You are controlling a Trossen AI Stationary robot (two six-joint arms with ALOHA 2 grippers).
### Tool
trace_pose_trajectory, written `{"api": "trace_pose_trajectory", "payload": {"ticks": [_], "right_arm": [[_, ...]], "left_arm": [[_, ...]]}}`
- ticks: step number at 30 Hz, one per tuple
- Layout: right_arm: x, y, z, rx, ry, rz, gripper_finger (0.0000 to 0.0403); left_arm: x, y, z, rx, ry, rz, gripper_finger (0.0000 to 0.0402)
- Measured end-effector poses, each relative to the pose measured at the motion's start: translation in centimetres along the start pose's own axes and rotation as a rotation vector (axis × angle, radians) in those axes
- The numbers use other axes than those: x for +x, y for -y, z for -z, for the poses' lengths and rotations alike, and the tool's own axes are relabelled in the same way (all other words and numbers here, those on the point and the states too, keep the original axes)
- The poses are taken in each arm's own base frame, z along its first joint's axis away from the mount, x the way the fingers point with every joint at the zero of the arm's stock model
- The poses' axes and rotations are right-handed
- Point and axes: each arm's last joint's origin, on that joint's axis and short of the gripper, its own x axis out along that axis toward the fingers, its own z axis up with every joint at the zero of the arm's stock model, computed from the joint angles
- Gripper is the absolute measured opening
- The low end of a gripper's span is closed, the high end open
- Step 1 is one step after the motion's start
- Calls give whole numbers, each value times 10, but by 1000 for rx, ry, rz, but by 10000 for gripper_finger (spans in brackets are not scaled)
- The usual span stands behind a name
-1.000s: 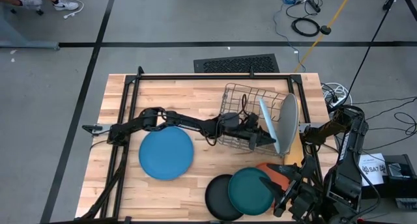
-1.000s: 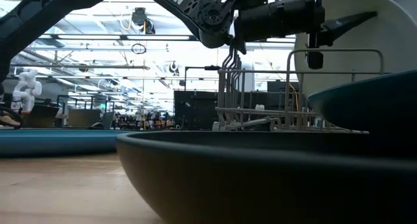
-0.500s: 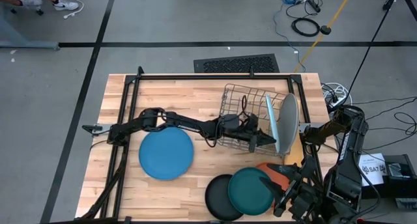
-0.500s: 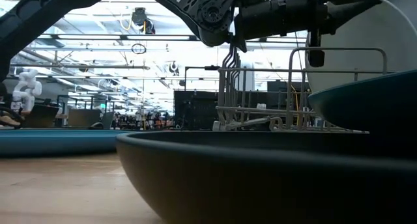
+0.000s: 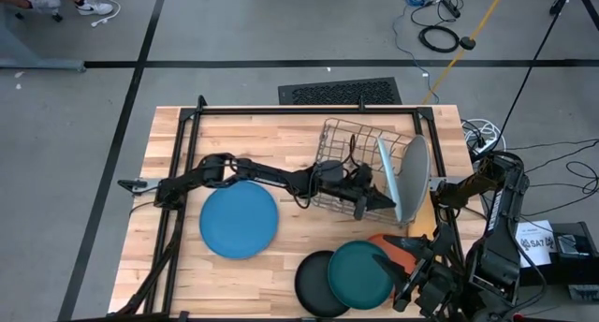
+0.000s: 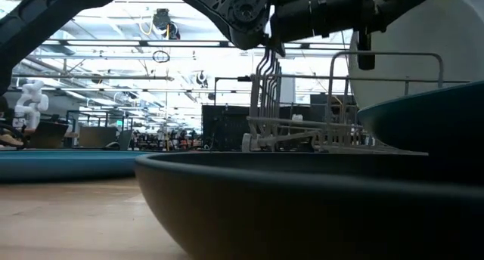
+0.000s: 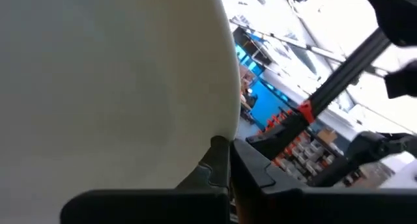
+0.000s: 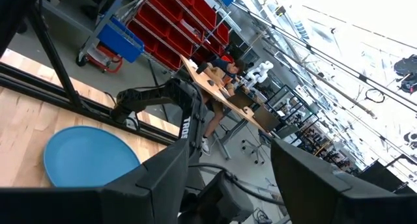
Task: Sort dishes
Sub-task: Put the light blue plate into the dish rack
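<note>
Wire rack [image 5: 360,168] sits near table's [image 5: 262,125] right edge w/ grey plate [image 5: 413,177] and pale blue plate [image 5: 387,180] standing on edge in it. L gripper [image 5: 382,201] is clamped shut at the pale blue plate's lower rim. Medium blue plate [image 5: 239,220] lies flat mid-table. Black plate [image 5: 314,283], teal plate [image 5: 359,273] and orange plate [image 5: 401,250] overlap at front-right corner, just beside R gripper [image 5: 404,269], its fingers half open, holding nothing.

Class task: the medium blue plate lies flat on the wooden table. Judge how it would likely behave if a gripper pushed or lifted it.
The medium blue plate looks rigid, so it would probably keep its shape. Lying flat on the wooden table, it should slide rather than roll or tip. Its low, thin rim may be hard to pinch from above.
</note>
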Motion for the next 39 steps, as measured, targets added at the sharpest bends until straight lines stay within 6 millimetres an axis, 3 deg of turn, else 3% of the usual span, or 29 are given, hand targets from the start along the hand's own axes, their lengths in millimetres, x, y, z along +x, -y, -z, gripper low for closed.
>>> {"api": "trace_pose_trajectory", "payload": {"ticks": [7,14,27,35,39], "right_arm": [[0,0,0,0,0,0,210],[0,0,1,0,0,0,210],[0,0,1,5,0,0,210],[0,0,1,5,0,0,210],[0,0,1,9,0,0,210]], "left_arm": [[-4,15,-13,63,-53,-28,0],[-4,14,-13,98,-68,-36,4],[-3,16,-9,120,-80,-53,147],[-4,34,-8,87,49,130,155],[-9,32,2,59,97,138,155]]}}
